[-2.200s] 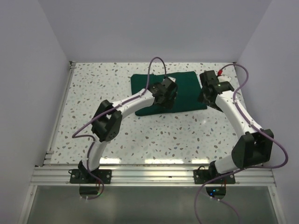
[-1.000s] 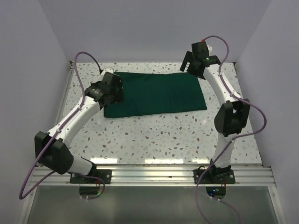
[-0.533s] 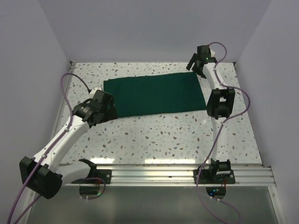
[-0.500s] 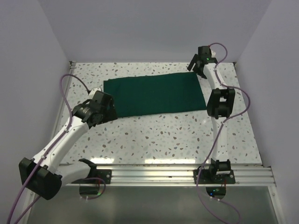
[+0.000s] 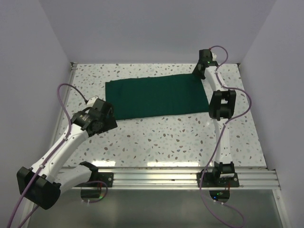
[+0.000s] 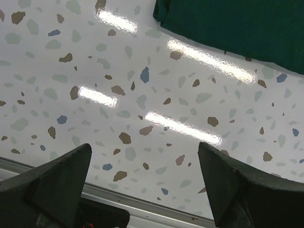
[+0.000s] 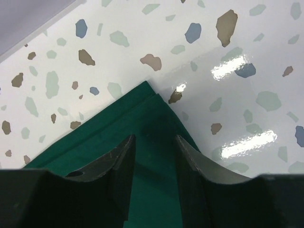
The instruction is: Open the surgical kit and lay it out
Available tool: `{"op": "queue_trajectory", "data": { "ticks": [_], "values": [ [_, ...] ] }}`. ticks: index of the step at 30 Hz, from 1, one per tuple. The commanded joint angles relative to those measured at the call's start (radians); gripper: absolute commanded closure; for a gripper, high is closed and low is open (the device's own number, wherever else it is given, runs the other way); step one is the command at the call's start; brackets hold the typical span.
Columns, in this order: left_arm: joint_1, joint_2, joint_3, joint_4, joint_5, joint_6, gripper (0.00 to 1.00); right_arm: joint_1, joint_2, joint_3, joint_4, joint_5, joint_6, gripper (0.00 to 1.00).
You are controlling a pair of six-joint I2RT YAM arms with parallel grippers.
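The surgical kit shows as a dark green cloth lying flat and spread across the far half of the speckled table; nothing else of the kit shows. My right gripper reaches to the cloth's far right corner. In the right wrist view its jaws stand narrow with a gap, straddling that layered corner of the cloth, which lies flat between them. My left gripper hangs wide open over bare table just off the cloth's near left corner. In the left wrist view nothing is between its fingers, and the cloth edge sits at top right.
An aluminium rail runs along the table's left edge and a wider one along the front, where both arm bases are bolted. White walls close in the back and both sides. The right arm stands folded upright beside the cloth's right edge.
The left arm has drawn back toward the near left, off the cloth's left edge. The right gripper's jaws have narrowed over the far right corner. The cloth lies spread wider than before.
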Motion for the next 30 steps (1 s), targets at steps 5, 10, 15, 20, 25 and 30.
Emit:
{"op": "queue_trajectory", "data": {
  "ticks": [5,10,15,20,25,30],
  "values": [
    [-0.001,-0.024,-0.017,-0.019,0.002,-0.021,0.02,-0.001,0.02,0.041,0.032,-0.002,-0.011,0.61],
    [-0.001,-0.043,-0.021,-0.036,-0.007,-0.007,0.02,-0.002,0.012,0.02,0.012,0.05,-0.032,0.57],
    [-0.001,-0.064,-0.032,-0.051,-0.015,0.007,0.02,-0.002,0.003,0.017,0.012,0.086,-0.049,0.25],
    [-0.001,-0.067,-0.043,-0.051,-0.011,0.014,0.02,0.001,-0.003,-0.019,0.036,0.067,-0.037,0.27],
    [-0.001,-0.062,-0.046,-0.042,-0.008,0.025,0.02,0.007,0.014,-0.022,0.033,0.057,-0.028,0.42],
    [-0.001,-0.066,-0.05,-0.037,-0.005,0.028,0.02,0.01,0.024,-0.011,0.022,0.066,-0.028,0.64]
  ]
}}
